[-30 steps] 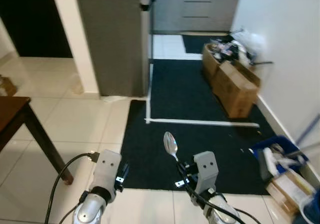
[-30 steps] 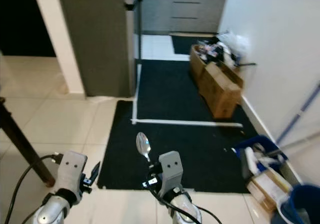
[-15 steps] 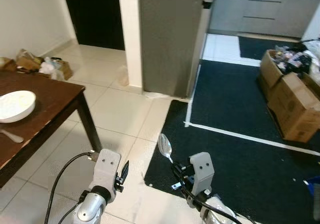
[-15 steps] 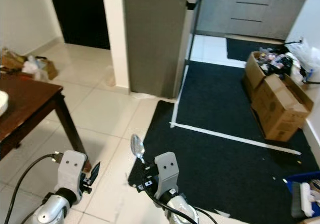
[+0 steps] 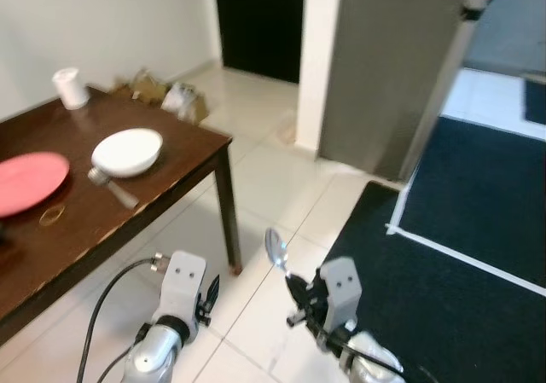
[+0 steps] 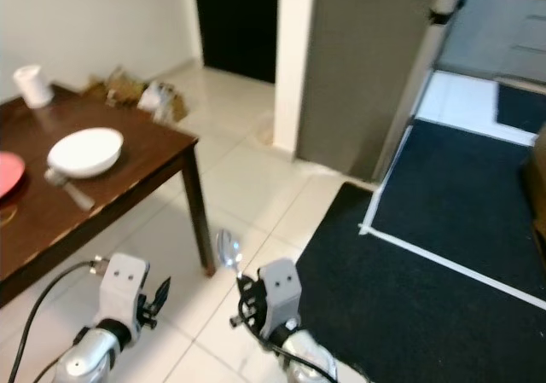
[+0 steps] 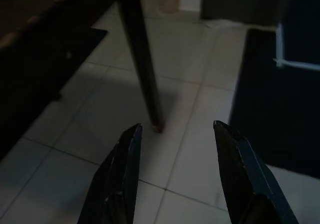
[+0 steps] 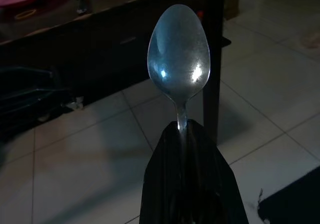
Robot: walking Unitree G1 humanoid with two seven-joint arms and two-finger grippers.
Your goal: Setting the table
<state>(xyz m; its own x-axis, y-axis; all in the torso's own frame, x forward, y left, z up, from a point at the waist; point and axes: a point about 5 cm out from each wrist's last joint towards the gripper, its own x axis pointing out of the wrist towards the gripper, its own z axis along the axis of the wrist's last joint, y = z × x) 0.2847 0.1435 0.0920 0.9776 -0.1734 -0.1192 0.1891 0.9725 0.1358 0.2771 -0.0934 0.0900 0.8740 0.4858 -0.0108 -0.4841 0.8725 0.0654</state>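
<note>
One spoon (image 8: 178,54) was pinched level in my right gripper (image 5: 296,291); my left gripper (image 7: 182,149) hung open, empty. My turn had brought the table (image 5: 175,182) into view at ten o'clock, so placing was near.

This is a lived-in home, at the edge of a dining area. A dark wooden table (image 5: 183,165) stands on pale glossy floor tiles (image 5: 281,187), carrying a white bowl (image 5: 127,151) near its far edge, a pink plate (image 5: 30,182) toward the left end and a white paper roll (image 5: 68,88) at the back corner. Behind it are plain cream walls, a dark open doorway (image 5: 258,20), and bags left on the floor (image 5: 166,95). A dark rug (image 5: 478,221) with a white stripe covers the floor to the right.
</note>
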